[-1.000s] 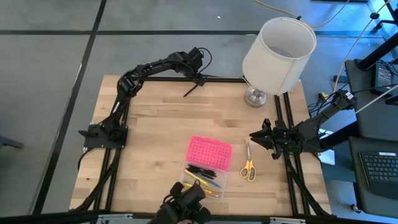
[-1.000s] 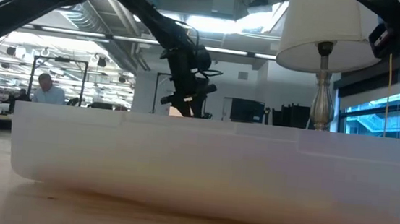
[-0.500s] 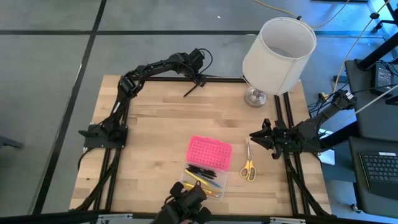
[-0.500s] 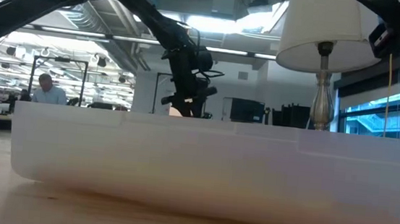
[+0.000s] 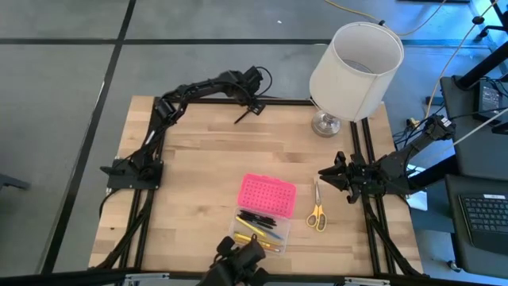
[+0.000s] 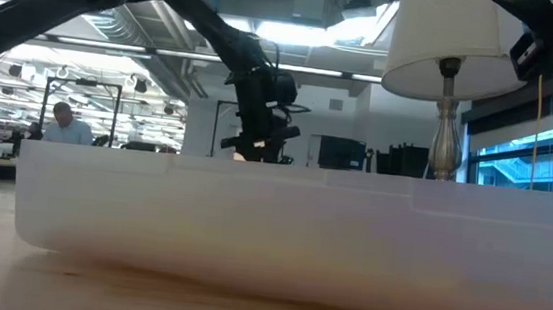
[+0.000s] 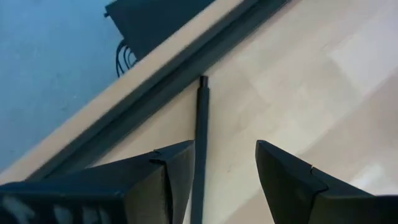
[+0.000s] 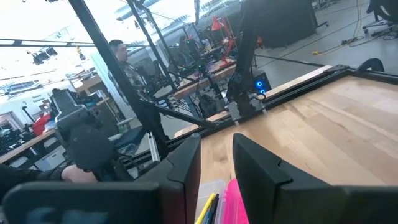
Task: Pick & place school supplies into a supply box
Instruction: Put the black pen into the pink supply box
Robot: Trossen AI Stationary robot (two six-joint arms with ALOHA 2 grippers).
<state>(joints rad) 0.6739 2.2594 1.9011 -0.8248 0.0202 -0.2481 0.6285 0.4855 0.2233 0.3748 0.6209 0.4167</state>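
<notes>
thin black pen [image 7: 200, 143] lay flat on wood between left gripper [image 7: 224, 180] fingers, jaws apart, nothing grasped, gripper had edged closer since earlier frame, right gripper [image 8: 217, 168] idle, jaws apart

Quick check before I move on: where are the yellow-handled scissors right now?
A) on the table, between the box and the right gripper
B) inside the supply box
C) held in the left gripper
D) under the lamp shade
A: the scissors lie flat on the wood, right of the supply box and near the right gripper.
</notes>
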